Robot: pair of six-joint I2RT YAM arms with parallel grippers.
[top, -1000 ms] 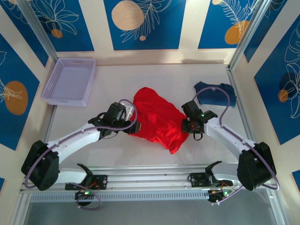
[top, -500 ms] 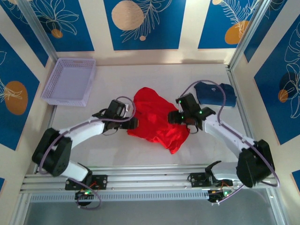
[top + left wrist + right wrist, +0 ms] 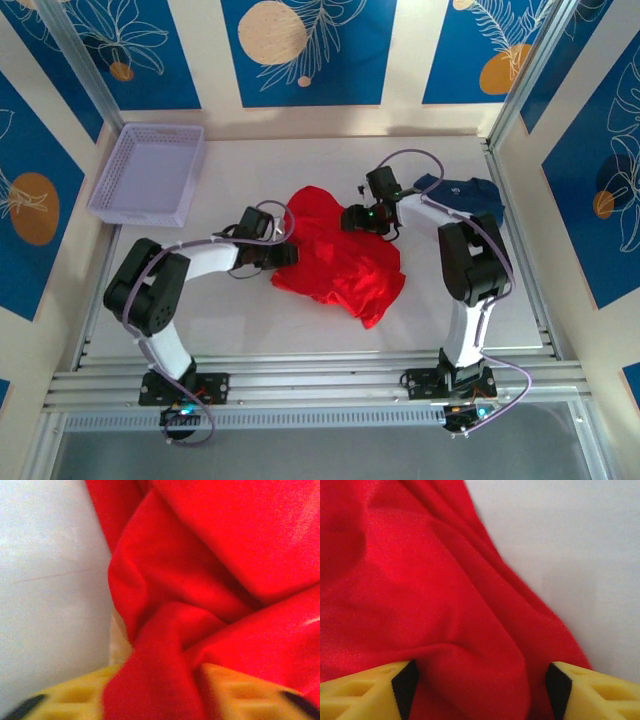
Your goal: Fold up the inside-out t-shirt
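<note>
**Red shirt bunched mid-table, both grippers at its edges**

Setting: white table point(image 3: 250, 165) inside a booth, walls point(image 3: 300, 50) of blue panels with a pale leaf print. Lilac basket point(image 3: 152, 218) at the far left corner. Navy garment point(image 3: 460, 200) at the far right, not part of the task.

Shirt point(image 3: 335, 255): lies in a crumpled heap at the middle of the table, no flat panel or clean hem to be made out. Its long axis runs from far-left to near-right, ending in a tail pointing towards the arm bases.

Left gripper point(image 3: 283, 254): at the heap's left edge, low on the table. In the wrist view a thick fold of red cloth passes up between the yellow fingers point(image 3: 70, 697) and presses on both. Jaws partly open and closing; I read this as not yet a pinch on that fold.

Right gripper point(image 3: 356, 218): at the far-right edge, just beside the navy garment but apart from it. In the wrist view the fingers point(image 3: 370, 690) stand wide, straddling a soft ridge of cloth. Nothing gripped.

Key relation: the shirt lies between the two grippers, one on each side of its long axis, both touching it, neither nearer.

Judgement: early stage, no fold made. Both grippers would need to close before any pull; drawing apart across the axis should open the heap
</note>
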